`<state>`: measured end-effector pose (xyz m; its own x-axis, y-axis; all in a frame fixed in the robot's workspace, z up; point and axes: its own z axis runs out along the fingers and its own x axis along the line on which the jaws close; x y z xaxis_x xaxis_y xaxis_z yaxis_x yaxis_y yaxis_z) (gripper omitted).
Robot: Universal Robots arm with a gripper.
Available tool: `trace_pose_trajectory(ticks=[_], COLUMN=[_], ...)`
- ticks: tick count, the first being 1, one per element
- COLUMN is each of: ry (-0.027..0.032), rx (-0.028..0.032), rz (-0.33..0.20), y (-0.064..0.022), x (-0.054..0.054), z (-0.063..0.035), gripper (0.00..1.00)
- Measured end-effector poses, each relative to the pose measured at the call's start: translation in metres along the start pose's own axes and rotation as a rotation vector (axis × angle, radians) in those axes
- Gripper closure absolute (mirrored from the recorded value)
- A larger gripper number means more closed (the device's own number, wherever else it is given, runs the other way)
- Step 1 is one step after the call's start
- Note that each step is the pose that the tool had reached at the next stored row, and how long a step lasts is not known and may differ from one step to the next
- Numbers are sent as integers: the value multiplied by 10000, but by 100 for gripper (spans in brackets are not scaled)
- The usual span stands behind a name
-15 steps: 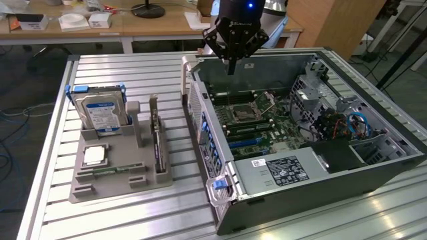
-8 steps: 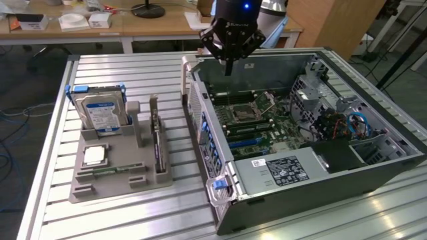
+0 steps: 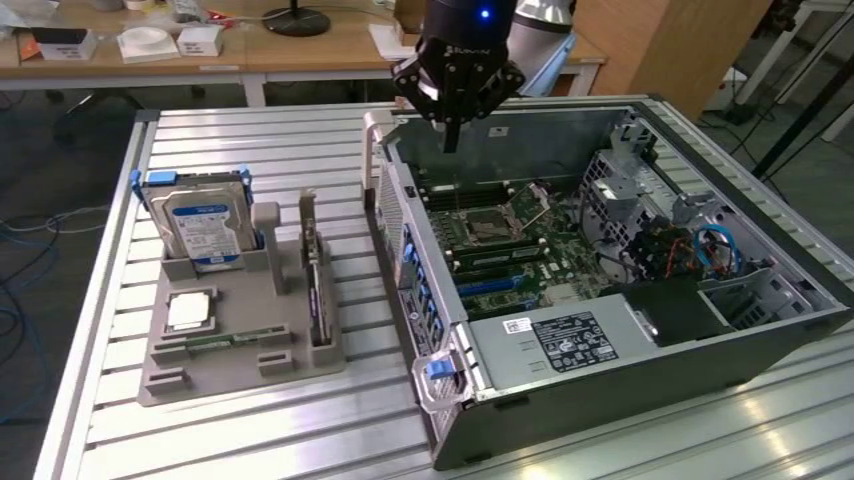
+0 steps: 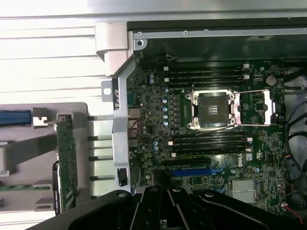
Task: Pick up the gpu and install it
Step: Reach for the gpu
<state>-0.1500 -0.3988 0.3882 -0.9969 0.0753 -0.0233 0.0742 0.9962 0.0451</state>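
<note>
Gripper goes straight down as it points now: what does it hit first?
The gripper likely meets the motherboard in the open computer case, around the memory and card slots at the board's left end; depth unclear.

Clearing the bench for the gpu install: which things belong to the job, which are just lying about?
Job: flat black-and-green gpu card, open black computer case, black gripper.
Lying about: silver blue-labelled hard drive, narrow green memory stick, square silver processor chip.

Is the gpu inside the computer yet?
Not yet. The gpu stands on its edge in the gray holder, outside the open computer case.
</note>
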Motion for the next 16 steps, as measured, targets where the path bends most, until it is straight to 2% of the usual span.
trace_pose_trajectory(ticks=[16], ry=[0], rx=[0], rz=[0], y=[-10], x=[122], z=[23], gripper=[89])
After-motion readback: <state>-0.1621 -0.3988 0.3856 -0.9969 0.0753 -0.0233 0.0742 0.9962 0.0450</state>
